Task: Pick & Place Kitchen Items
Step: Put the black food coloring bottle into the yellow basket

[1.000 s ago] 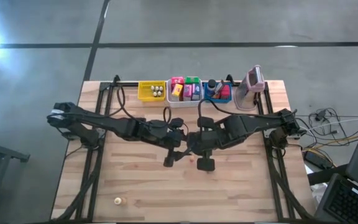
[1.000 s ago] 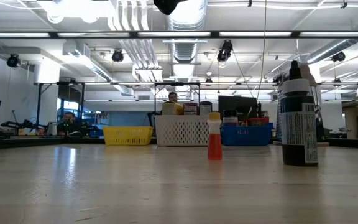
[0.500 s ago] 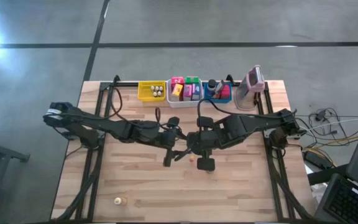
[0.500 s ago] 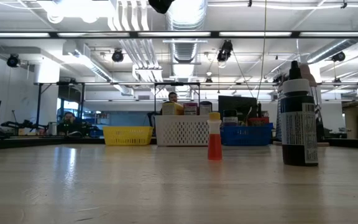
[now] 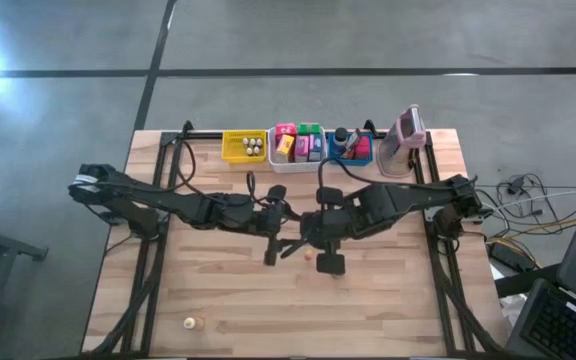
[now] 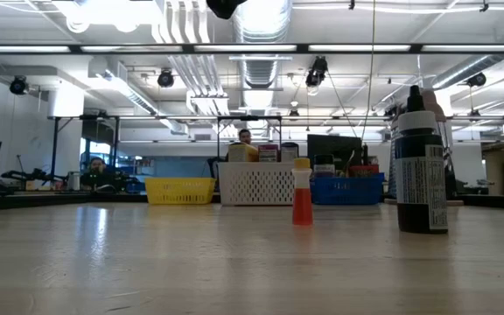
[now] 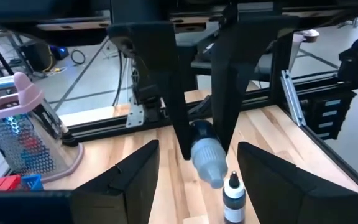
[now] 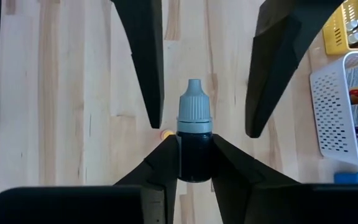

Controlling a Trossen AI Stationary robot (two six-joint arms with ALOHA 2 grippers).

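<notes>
My right gripper [image 5: 308,237] is shut on a dark dropper bottle [image 8: 194,155] with a grey cap [image 8: 194,109], held above the middle of the table. My left gripper [image 5: 284,243] faces it, open. Its fingers [image 8: 143,56] stand on either side of the cap without touching it. On the table below stand a second dark bottle [image 6: 420,162] and a small orange-red bottle [image 6: 302,194], both upright on their bases. A tiny whitish piece [image 5: 190,322] lies near the front left. My right gripper pinches the bottle's dark body [image 8: 194,167] between its two fingers. The fingers slant down from the table's right and lie along the bottle. The bottle is lifted clear of the table, and its grey cap [image 7: 207,163] sticks out past the fingertips, tilted down toward my left gripper.
Along the far edge stand a yellow bin [image 5: 243,146], a white bin [image 5: 298,158] with coloured packets, a blue bin [image 5: 351,157] and a pink-grey upright device [image 5: 406,140]. Bare wood lies toward the near edge. People sit in the room beyond the table.
My left arm has shifted slightly and its gripper has tipped up closer to level by the held bottle, its fingers staying open. My right gripper and the bottle have kept still.
</notes>
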